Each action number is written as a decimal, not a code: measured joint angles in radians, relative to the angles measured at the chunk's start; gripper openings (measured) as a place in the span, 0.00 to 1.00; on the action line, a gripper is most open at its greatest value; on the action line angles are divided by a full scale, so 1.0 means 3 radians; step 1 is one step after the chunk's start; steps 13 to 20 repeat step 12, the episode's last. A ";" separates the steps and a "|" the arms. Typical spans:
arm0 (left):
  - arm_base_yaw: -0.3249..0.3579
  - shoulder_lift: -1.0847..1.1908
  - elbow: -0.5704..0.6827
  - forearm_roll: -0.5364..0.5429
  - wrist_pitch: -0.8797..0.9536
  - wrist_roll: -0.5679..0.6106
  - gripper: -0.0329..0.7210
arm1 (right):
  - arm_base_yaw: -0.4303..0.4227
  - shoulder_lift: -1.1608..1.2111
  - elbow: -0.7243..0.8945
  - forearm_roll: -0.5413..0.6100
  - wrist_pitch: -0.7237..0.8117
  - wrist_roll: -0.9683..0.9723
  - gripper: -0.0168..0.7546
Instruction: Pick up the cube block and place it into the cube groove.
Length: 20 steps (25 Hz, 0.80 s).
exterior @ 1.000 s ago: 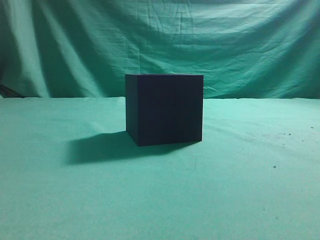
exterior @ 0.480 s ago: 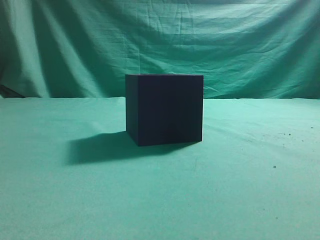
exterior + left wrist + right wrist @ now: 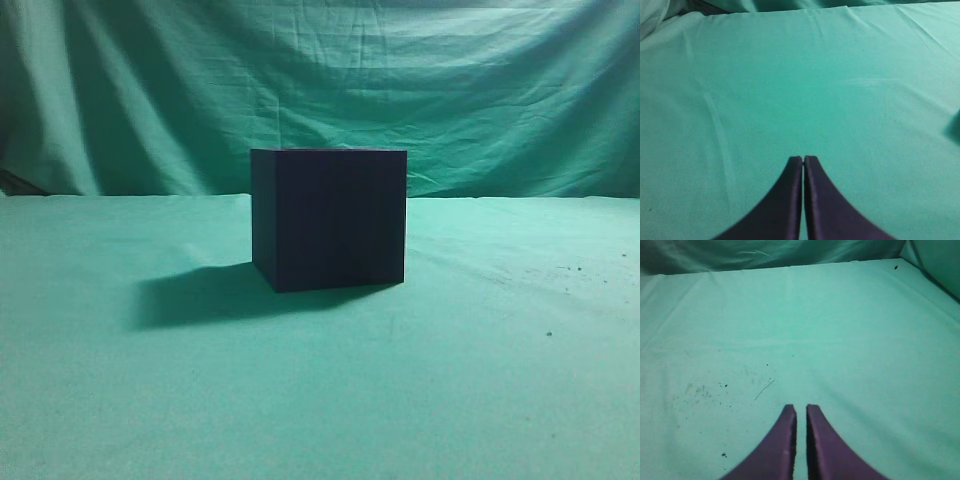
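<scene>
left gripper [image 3: 803, 159] first: its two dark curved fingers [image 3: 785, 195] are pressed tip to tip, nothing between them, hanging over bare green cloth. over to the right gripper [image 3: 801, 408], and its purple-tinted fingers [image 3: 827, 450] sit nearly together with only a thin slit between the tips, holding nothing, above a lightly speckled patch of the green cloth-covered table [image 3: 500, 380]. neither arm shows in the exterior view.

moving outward, one object stands mid-table in the exterior view: the large, very dark navy-purple matte cube-shaped box [image 3: 330, 218], the cube groove, upright, throwing a shadow to its left. from this low angle its top opening is hidden, so i cannot tell what, if anything, is inside.

and the smaller purple cube block? not visible in any view. it could be behind the box, inside it, or off frame; the pictures don't settle it.

so the progress call is uncertain: both grippers idle and empty-handed, which reads either as not yet begun or already finished.
</scene>
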 joint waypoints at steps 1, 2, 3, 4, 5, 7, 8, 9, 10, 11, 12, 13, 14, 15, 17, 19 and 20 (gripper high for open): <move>0.0000 0.0000 0.0000 0.0000 0.0000 0.0000 0.04 | 0.0000 0.0000 0.0000 0.0000 0.0000 0.0000 0.09; 0.0000 0.0000 0.0000 0.0000 0.0000 0.0000 0.04 | 0.0000 0.0000 0.0000 0.0000 0.0000 0.0000 0.09; 0.0000 0.0000 0.0000 0.0000 0.0000 0.0000 0.04 | 0.0000 0.0000 0.0000 0.0000 0.0000 0.0000 0.09; 0.0000 0.0000 0.0000 0.0000 0.0000 0.0000 0.04 | 0.0000 0.0000 0.0000 0.0000 0.0000 0.0000 0.09; 0.0000 0.0000 0.0000 0.0000 0.0000 0.0000 0.04 | 0.0000 0.0000 0.0000 0.0000 0.0000 0.0000 0.09; 0.0000 0.0000 0.0000 0.0000 0.0000 0.0000 0.04 | 0.0000 0.0000 0.0000 0.0000 0.0000 0.0000 0.09; 0.0000 0.0000 0.0000 0.0000 0.0000 0.0000 0.04 | 0.0000 0.0000 0.0000 0.0000 0.0000 0.0000 0.09; 0.0000 0.0000 0.0000 0.0000 0.0000 0.0000 0.04 | 0.0000 0.0000 0.0000 0.0000 0.0000 0.0000 0.09; 0.0000 0.0000 0.0000 0.0000 0.0000 0.0000 0.04 | 0.0000 0.0000 0.0000 0.0000 0.0000 0.0000 0.09; 0.0000 0.0000 0.0000 0.0000 0.0000 0.0000 0.04 | 0.0000 0.0000 0.0000 0.0000 0.0000 0.0000 0.09; 0.0000 0.0000 0.0000 0.0000 0.0000 0.0000 0.04 | 0.0000 0.0000 0.0000 0.0000 0.0000 0.0000 0.09; 0.0000 0.0000 0.0000 0.0000 0.0000 0.0000 0.04 | 0.0000 0.0000 0.0000 0.0000 0.0000 0.0000 0.09; 0.0000 0.0000 0.0000 0.0000 0.0000 0.0000 0.04 | 0.0000 0.0000 0.0000 0.0000 0.0000 0.0000 0.09; 0.0000 0.0000 0.0000 0.0000 0.0000 0.0000 0.04 | 0.0000 0.0000 0.0000 0.0000 0.0000 0.0000 0.09; 0.0000 0.0000 0.0000 0.0000 0.0000 0.0000 0.04 | 0.0000 0.0000 0.0000 0.0000 0.0000 0.0000 0.09; 0.0000 0.0000 0.0000 0.0000 0.0000 0.0000 0.04 | 0.0000 0.0000 0.0000 0.0000 0.0000 0.0000 0.09; 0.0000 0.0000 0.0000 0.0000 0.0000 0.0000 0.04 | 0.0000 0.0000 0.0000 0.0000 0.0000 0.0000 0.09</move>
